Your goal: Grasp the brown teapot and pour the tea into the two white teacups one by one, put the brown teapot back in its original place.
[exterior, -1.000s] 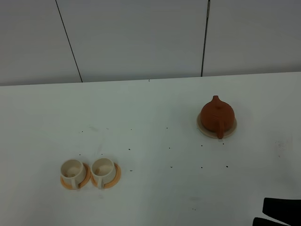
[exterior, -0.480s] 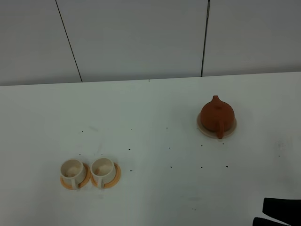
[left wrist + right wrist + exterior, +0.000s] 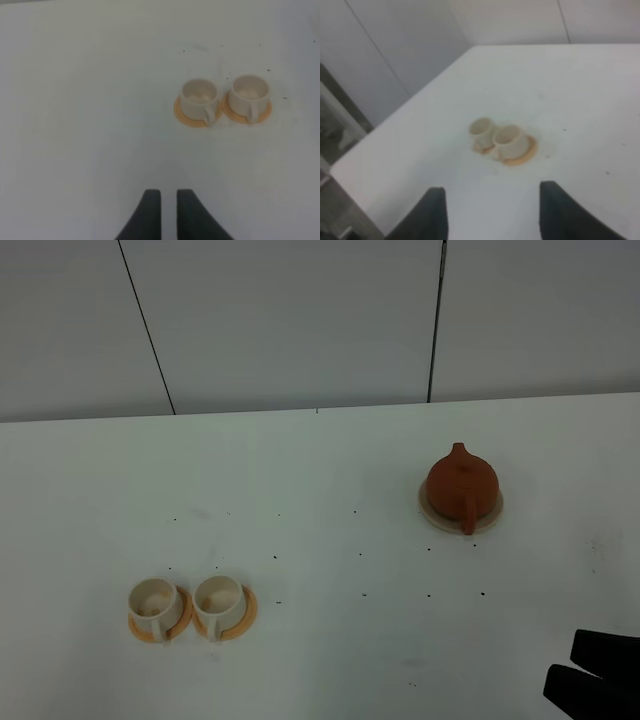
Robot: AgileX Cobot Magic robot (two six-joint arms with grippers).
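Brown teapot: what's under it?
A flat beige coaster, only its rim showing around the brown teapot. The coaster's middle is hidden by the pot.

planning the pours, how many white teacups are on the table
2. One small off-white handled teacup sits front left on a round orange saucer; its twin stands just right of it on another. None looks hidden.

I read the brown teapot (image 3: 461, 483), at two o'clock on the table (image 3: 320, 470), as unglazed clay, matt and smooth, on a dull beige coaster (image 3: 487, 522). The two white teacups (image 3: 200, 94), at eight o'clock, look like smooth ceramic with a soft sheen. The tabletop is smooth, matt white and dark-flecked.
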